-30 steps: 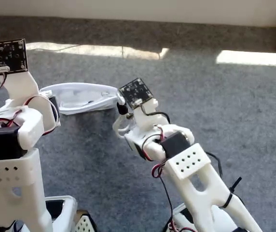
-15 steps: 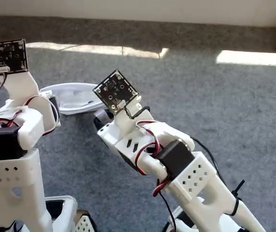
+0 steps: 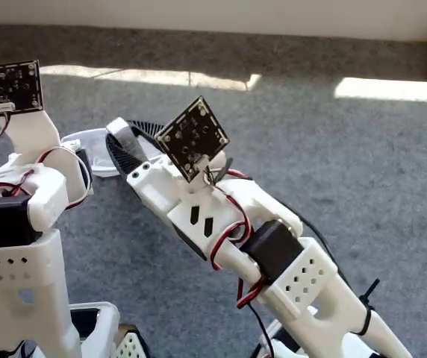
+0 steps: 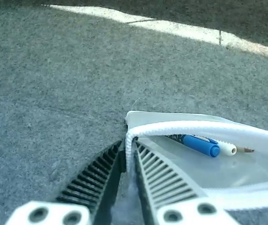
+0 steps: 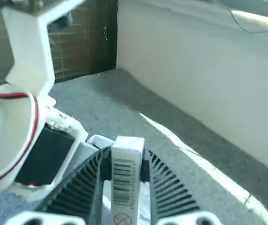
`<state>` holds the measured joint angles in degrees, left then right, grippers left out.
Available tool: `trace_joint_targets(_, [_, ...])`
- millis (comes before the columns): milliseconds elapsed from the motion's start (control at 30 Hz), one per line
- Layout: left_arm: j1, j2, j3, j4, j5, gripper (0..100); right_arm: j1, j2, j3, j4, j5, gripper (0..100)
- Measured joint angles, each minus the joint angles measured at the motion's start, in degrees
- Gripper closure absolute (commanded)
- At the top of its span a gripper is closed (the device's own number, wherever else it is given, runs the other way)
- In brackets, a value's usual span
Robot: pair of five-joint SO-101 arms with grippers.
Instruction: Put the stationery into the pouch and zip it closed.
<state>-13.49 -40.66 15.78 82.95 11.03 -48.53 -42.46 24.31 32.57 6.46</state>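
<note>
The clear pouch lies open on the grey carpet, with a blue pen and a pencil inside. My left gripper is shut on the pouch's white zipper edge at one end. In the high view the pouch shows between the two arms. My right gripper is shut on a white barcoded stick, an eraser or glue. In the high view the right gripper hangs over the pouch, close to the left arm.
Grey carpet covers the floor, with sunlit strips along the back wall. The right arm's body crosses the middle. Both arm bases stand at the near edge. The left arm's motor housing sits very close to the right gripper.
The right arm has swung left from the pouch's right end and tilted up, so its gripper now sits over the pouch with the white stick. The left arm has kept still.
</note>
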Motion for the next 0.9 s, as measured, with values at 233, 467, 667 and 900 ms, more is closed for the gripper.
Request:
trace_joint_targets(233, [0.0, 0.0, 0.0, 0.0, 0.0, 99, 2.99, 0.0, 10.9, -19.52, 0.0, 99.5])
trace_joint_targets(467, [0.0, 0.0, 0.0, 0.0, 0.0, 99, 3.08, 0.0, 20.48, -36.57, 0.18, 99.5])
trace_joint_targets(667, [0.0, 0.0, 0.0, 0.0, 0.0, 99, 3.08, 0.0, 25.23, -44.48, 0.18, 99.5])
trace_joint_targets(900, [0.0, 0.0, 0.0, 0.0, 0.0, 99, 3.25, 0.0, 26.99, -47.38, -9.23, 99.5])
